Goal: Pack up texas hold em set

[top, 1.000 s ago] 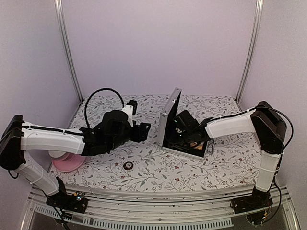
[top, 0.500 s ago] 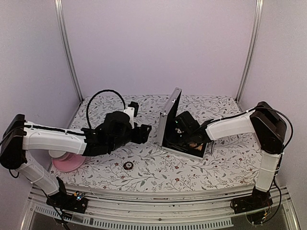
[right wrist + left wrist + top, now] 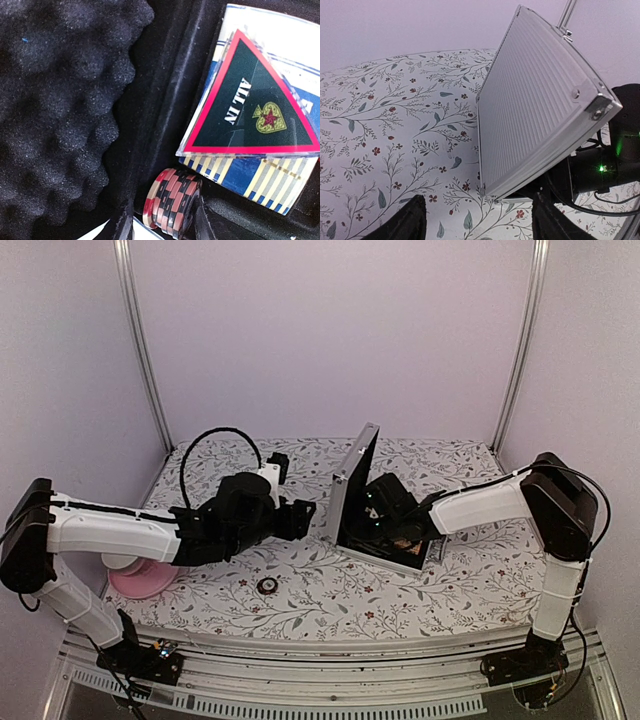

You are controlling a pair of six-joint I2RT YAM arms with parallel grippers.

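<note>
top view: open silver case [image 3: 350, 485] near the middle of the flowered table [image 3: 330, 605], a little toward 3 o'clock. its ribbed lid [image 3: 530, 100] stands steeply on the 9 o'clock side of the base, leaning toward 3 o'clock, black inside facing 3 o'clock. 1 small round disc [image 3: 267, 585] lies loose on the table at 7 o'clock from the case, well apart from it. a pink plate [image 3: 135, 582] sits at the 8 o'clock edge of the table, partly under the left arm.

left claw [image 3: 305, 515]: just beside the lid's outer face, at 9 o'clock from it, not touching. left wrist view: both fingers spread wide, nothing between them, the lid's lower corner ahead.

right claw [image 3: 161, 220]: reaching inside the case from 3 o'clock. right wrist view: a short stack of red-and-black chips [image 3: 170, 200] stands on edge between the 2 fingers, jaws part-way closed; whether they clamp the stack cannot be told. at 1 o'clock from the chips a black, red-edged triangle [image 3: 250, 107] marked "all in" lies on a blue-and-yellow striped pack [image 3: 260, 175]. black egg-crate foam [image 3: 55, 110] fills the 9 o'clock side.
</note>
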